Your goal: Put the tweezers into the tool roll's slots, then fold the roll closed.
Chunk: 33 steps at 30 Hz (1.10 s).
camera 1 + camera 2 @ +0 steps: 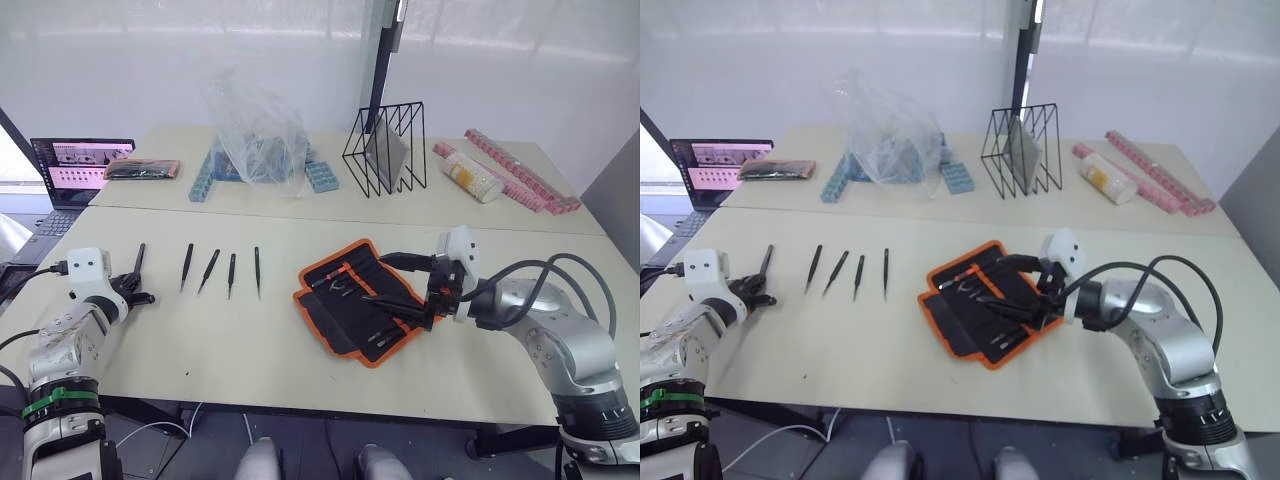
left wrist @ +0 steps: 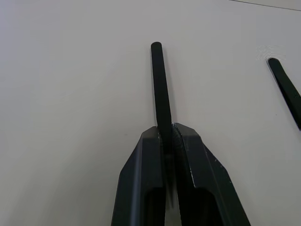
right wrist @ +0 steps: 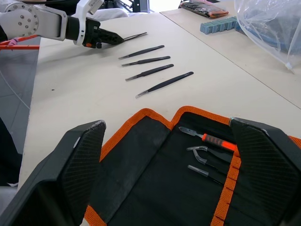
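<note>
The tool roll (image 1: 345,300) lies open on the table, black with orange edging. A few small tools sit in its slots (image 3: 207,153). My right gripper (image 1: 376,279) hovers open just above the roll, one finger on each side of its right half. At the table's left end, my left gripper (image 2: 165,134) is shut on the leftmost tweezers (image 2: 160,84), which lie flat on the table and point away. Several more black tweezers (image 1: 208,270) lie in a row between that gripper and the roll.
A seam splits the table; behind it are a laptop (image 1: 75,170), a dark packet with pink ends (image 1: 140,169), blue blocks (image 1: 321,177), a clear plastic bag (image 1: 255,135), a black wire rack (image 1: 386,148), a bottle (image 1: 472,177) and pink strips (image 1: 525,180).
</note>
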{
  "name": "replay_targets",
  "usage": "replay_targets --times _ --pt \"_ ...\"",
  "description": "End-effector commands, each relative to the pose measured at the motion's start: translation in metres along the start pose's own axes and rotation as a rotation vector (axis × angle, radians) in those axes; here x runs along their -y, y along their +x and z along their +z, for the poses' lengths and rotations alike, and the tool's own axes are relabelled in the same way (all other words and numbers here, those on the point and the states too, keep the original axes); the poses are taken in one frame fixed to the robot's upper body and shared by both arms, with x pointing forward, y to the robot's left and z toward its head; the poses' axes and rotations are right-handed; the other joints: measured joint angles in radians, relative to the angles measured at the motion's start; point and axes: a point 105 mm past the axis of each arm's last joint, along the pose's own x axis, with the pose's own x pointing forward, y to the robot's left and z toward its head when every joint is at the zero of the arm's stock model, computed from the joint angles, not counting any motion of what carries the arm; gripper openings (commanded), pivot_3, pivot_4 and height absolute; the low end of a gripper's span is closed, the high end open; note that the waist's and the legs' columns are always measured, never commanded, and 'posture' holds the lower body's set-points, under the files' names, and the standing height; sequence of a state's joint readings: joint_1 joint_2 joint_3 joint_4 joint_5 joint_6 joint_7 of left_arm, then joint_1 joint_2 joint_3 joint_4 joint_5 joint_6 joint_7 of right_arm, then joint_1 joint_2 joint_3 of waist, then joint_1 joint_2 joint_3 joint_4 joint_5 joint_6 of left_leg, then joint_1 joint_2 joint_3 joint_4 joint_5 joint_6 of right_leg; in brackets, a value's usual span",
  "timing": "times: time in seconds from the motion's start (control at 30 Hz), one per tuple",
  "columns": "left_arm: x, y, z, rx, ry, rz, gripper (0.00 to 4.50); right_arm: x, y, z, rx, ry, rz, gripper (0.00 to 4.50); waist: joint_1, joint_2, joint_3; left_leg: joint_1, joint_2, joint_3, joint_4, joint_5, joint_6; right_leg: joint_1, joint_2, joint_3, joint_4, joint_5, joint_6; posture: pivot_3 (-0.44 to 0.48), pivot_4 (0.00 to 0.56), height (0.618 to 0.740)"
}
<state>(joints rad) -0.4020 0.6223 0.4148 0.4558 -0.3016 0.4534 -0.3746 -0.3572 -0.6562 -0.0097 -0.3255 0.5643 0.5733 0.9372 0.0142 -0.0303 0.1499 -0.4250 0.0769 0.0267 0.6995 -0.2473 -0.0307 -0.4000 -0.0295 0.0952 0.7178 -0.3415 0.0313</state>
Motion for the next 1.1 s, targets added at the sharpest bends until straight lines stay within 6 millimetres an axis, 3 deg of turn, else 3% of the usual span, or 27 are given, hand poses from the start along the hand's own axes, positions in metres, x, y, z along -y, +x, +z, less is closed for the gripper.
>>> replay_targets --times 0.03,0.27,0.5,0.6,0.7,0.97,1.1 --pt "0.009 0.003 -0.02 -0.066 0.018 -0.039 0.02 -0.002 -0.005 0.01 0.018 -0.033 -0.007 4.5 0.0 0.0 0.0 0.0 0.0 0.0 0.0 0.0 0.0 0.0 0.0 0.0 0.0 0.0 0.0 0.0 0.15 0.684" --pt "0.005 -0.002 0.008 0.022 0.114 -0.019 0.02 -0.003 -0.005 0.008 0.016 -0.024 -0.017 4.5 -0.001 0.0 0.0 -0.001 0.0 0.0 0.0 0.0 0.0 0.0 0.0 0.0 0.0 0.0 0.0 0.0 0.15 0.684" --pt "0.017 -0.034 0.07 0.179 0.279 -0.053 0.02 -0.004 -0.009 0.0 0.006 0.016 -0.074 4.5 -0.006 -0.008 0.004 -0.007 0.002 -0.002 0.0 0.0 0.0 -0.005 0.002 -0.001 0.0 0.0 0.0 0.0 0.15 0.684" --pt "0.032 -0.048 0.086 0.2 0.331 -0.123 0.02 -0.003 -0.012 -0.007 -0.002 0.042 -0.119 4.5 -0.008 -0.008 0.004 -0.007 0.002 -0.003 0.0 0.0 0.0 -0.005 0.001 -0.001 0.0 0.0 0.0 0.0 0.15 0.684" --pt "0.07 -0.06 0.094 0.194 0.358 -0.284 0.02 -0.002 -0.015 -0.014 -0.011 0.075 -0.171 4.5 -0.008 -0.008 0.004 -0.006 0.001 -0.002 0.0 0.0 0.0 -0.004 0.001 -0.001 -0.001 0.0 0.0 0.0 0.15 0.684" --pt "0.207 -0.079 0.075 0.041 0.416 -0.84 0.0 0.005 -0.015 -0.049 -0.088 0.135 -0.333 1.96 -0.005 -0.008 0.004 -0.007 0.001 -0.003 0.002 0.001 -0.001 -0.004 0.002 0.0 -0.001 0.0 0.0 0.0 0.15 0.684" --pt "0.24 -0.083 0.066 -0.028 0.471 -0.956 0.0 0.003 -0.014 -0.058 -0.105 0.148 -0.366 0.6 -0.017 -0.008 0.004 -0.007 0.0 -0.003 0.001 0.001 -0.001 -0.004 0.003 0.001 -0.001 0.0 0.0 0.0 0.15 0.684"
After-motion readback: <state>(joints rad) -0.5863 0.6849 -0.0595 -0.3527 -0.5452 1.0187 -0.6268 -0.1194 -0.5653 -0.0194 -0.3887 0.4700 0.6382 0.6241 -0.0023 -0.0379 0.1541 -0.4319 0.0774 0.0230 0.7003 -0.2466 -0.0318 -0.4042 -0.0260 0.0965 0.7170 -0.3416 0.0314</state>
